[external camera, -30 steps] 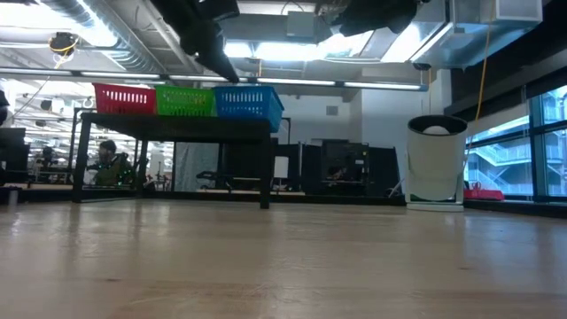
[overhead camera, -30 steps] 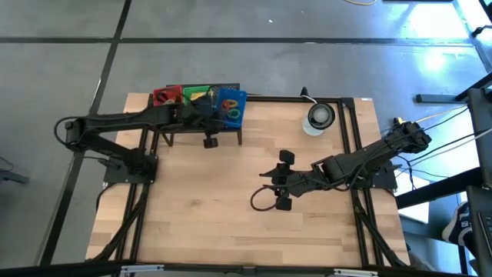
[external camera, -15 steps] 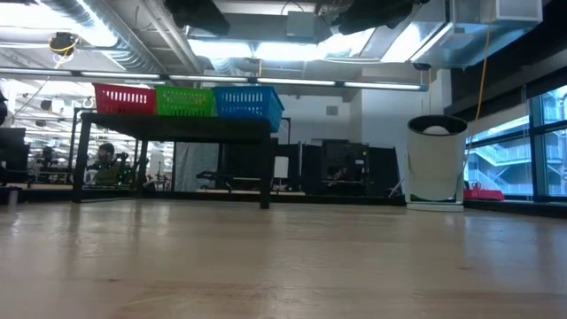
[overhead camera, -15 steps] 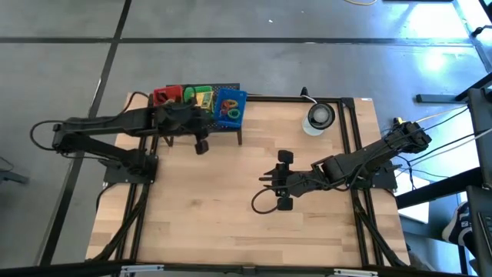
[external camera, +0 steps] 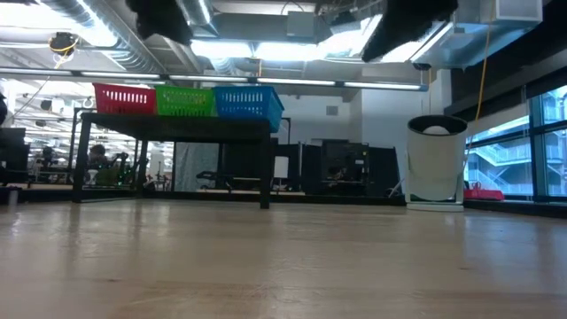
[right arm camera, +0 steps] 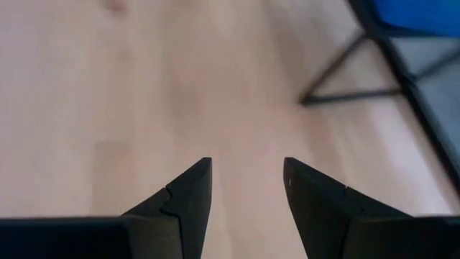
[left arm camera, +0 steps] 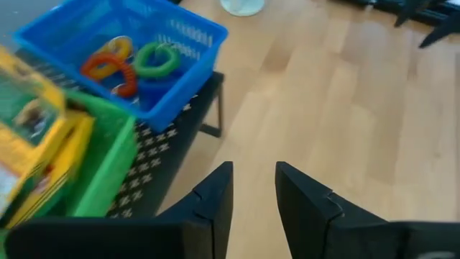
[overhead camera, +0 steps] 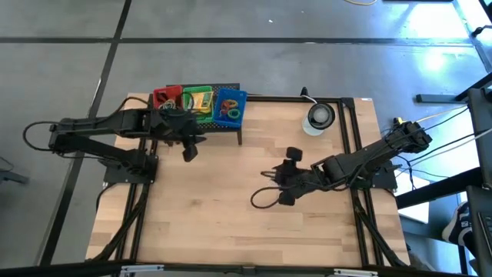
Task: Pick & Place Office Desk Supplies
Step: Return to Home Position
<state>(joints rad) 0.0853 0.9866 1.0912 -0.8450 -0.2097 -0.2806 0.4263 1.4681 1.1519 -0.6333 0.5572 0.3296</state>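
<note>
A black stand point(overhead camera: 231, 132) at the table's far left carries three baskets. The red basket point(overhead camera: 164, 96) holds something I cannot make out. Yellow-green boxes point(left arm camera: 32, 137) lie in the green basket point(overhead camera: 197, 98). Orange and green oval loops point(left arm camera: 133, 63) lie in the blue basket point(left arm camera: 108, 61). My left gripper point(overhead camera: 188, 149) hangs open and empty above the table just in front of the stand, and its wrist view shows its fingers point(left arm camera: 254, 185) apart. My right gripper point(overhead camera: 283, 177) is open and empty over the table's middle point(right arm camera: 246, 176).
A round grey-white disc-like object point(overhead camera: 318, 117) stands near the far right corner, a white cylinder point(external camera: 436, 159) in the low view. Bare wooden tabletop point(overhead camera: 231, 223) spreads across the near half. A dark cable loop point(overhead camera: 261, 200) hangs by the right gripper.
My left arm has drawn back from over the baskets, and its gripper has moved toward the table's left edge along the front of the stand. The green basket with its yellow boxes now shows uncovered. My right gripper has turned slightly in place.
</note>
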